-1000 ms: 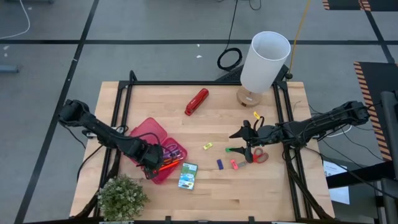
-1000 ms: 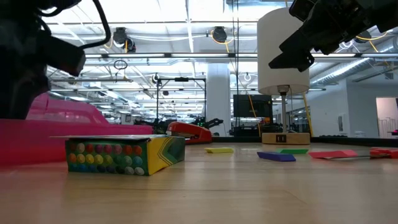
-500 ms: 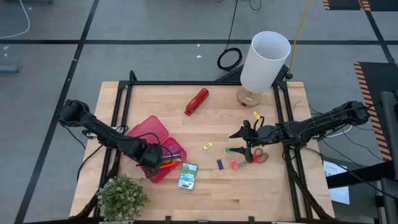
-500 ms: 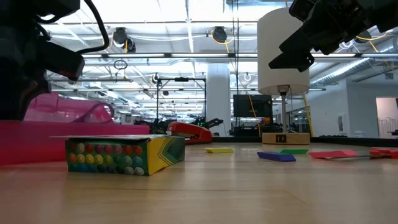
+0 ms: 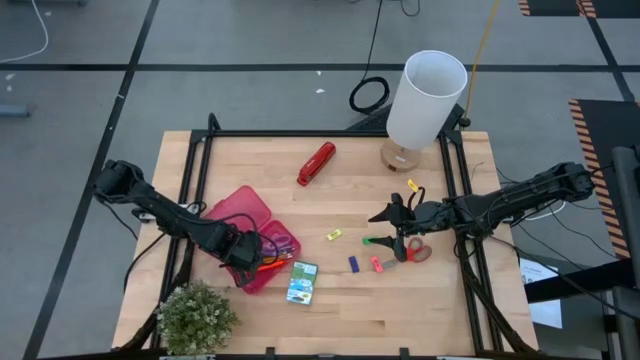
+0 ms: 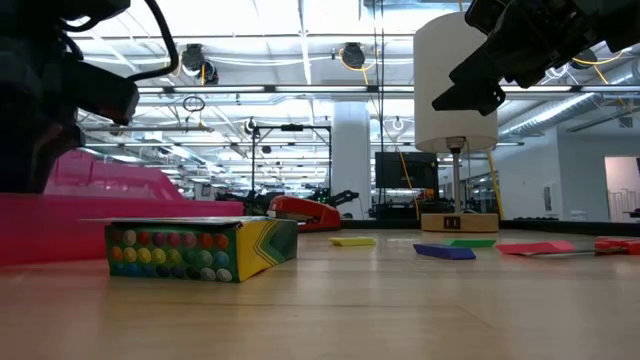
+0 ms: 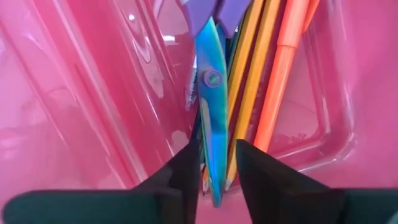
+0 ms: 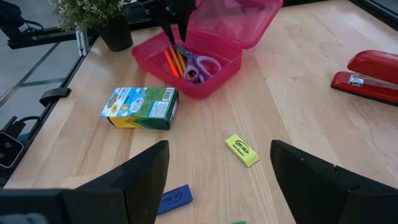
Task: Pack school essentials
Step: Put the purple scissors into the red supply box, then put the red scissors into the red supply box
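The pink case lies open at the table's near left. In its tray lie the purple-handled, teal-bladed scissors, pencils and an orange pen. My left gripper reaches down into the tray, partly open around the scissors. The crayon box lies flat beside the case. Small erasers and red-handled scissors lie at mid-right. Above them my right gripper hovers open, its fingers wide apart and holding nothing. My left gripper has the scissors' teal blade near its tip between its two fingers, one finger on either edge. The fingers come from above, straight down into the tray. The scissors lie in the tray among the pencils.
A red stapler lies at the far middle. A white lamp stands at the far right and a potted plant at the near left corner. Bare wood shows between the case and the erasers.
In the low view a handle loop showed above the case's wall half a second ago and has sunk back out of sight. My left gripper has stayed in the tray.
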Controlling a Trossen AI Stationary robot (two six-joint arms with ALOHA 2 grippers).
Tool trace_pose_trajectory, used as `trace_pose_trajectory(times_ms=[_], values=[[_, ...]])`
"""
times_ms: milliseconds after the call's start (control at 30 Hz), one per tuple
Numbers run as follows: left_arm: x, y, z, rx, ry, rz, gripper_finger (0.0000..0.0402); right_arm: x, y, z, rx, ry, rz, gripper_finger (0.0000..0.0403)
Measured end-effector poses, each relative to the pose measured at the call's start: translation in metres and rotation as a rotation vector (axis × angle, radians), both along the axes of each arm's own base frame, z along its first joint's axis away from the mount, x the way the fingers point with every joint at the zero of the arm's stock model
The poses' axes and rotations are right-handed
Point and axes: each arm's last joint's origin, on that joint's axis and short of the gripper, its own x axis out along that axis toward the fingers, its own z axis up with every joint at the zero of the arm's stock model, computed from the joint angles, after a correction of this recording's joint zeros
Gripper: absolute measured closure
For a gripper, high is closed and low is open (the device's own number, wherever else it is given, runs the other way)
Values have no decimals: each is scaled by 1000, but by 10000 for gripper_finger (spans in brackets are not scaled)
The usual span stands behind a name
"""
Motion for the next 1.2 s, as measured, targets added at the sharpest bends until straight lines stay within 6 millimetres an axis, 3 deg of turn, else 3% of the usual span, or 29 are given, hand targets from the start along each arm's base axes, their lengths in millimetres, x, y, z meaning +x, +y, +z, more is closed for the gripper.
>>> trace_pose_trajectory(times_ms=[333, 700, 933, 1200], values=[[11, 4, 2, 15, -106, -28, 257, -2, 0, -5, 20, 54, -15, 131], [24, 1, 27, 131, -282, -124, 256, -21, 8, -26, 69, 333, -48, 155], [35, -9, 35, 205, -468, -191, 256, -44, 16, -39, 73, 590, -71, 171], [37, -20, 40, 257, -571, -242, 256, -62, 20, -24, 40, 834, -78, 172]])
